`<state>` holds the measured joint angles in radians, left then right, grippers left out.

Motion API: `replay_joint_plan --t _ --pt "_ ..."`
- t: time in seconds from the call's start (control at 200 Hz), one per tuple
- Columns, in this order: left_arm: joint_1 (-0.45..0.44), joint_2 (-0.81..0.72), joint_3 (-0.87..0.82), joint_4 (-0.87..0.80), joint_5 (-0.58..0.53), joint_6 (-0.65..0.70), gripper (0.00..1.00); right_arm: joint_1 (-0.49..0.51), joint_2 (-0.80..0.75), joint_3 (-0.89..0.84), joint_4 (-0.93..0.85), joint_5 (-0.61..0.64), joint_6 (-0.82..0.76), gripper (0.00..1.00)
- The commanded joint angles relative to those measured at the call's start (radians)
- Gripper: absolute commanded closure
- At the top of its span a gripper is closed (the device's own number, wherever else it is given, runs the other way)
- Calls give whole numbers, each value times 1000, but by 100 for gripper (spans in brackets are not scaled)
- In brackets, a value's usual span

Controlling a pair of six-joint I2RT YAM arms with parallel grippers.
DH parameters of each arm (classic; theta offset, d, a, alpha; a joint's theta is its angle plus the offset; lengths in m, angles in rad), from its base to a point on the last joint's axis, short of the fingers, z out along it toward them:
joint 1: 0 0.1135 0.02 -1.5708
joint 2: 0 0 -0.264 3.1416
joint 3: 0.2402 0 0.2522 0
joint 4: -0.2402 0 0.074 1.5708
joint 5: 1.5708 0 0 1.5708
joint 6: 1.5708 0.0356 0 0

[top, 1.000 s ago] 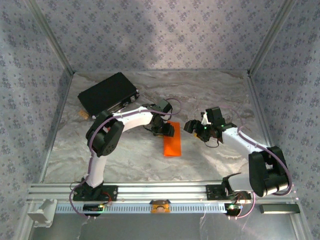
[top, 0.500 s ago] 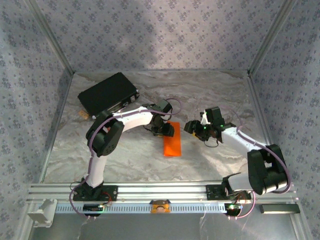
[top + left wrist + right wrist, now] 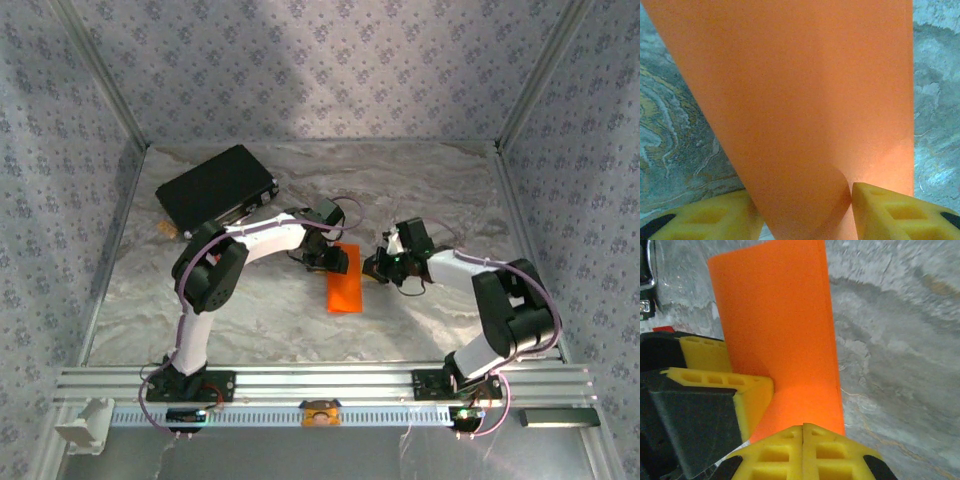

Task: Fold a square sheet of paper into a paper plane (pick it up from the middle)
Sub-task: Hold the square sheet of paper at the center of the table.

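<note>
Sheet (image 3: 344, 292) lies at surface (image 3: 250, 310) centre, folded to a narrow strip, no nose yet: early stage, I'd say, most folds left. R jaws, shut & empty, touch its right edge. Beyond, L jaws pinch its far end, bowing it up. Case (image 3: 215, 187) sits far-left.

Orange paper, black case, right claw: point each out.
orange paper (image 3: 343, 292), top view, its near half.
black case (image 3: 215, 187), top view, lid's middle.
right claw (image 3: 803, 431), right wrist view, between shut fingertips.
</note>
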<state>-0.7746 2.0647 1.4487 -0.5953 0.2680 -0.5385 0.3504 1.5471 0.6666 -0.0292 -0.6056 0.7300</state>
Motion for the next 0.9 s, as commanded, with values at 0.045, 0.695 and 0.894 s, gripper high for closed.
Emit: replay_joint_plan --t 0.045,0.695,0.894 --pt "-2 103 -40 -18 -84 24 49 25 48 35 52 -37 22 100" --pt "-3 106 -47 -8 -79 22 50 66 197 61 8 3 -30 100" --pt "-3 89 -45 -2 -72 9 50 69 210 73 -63 63 -73 100"
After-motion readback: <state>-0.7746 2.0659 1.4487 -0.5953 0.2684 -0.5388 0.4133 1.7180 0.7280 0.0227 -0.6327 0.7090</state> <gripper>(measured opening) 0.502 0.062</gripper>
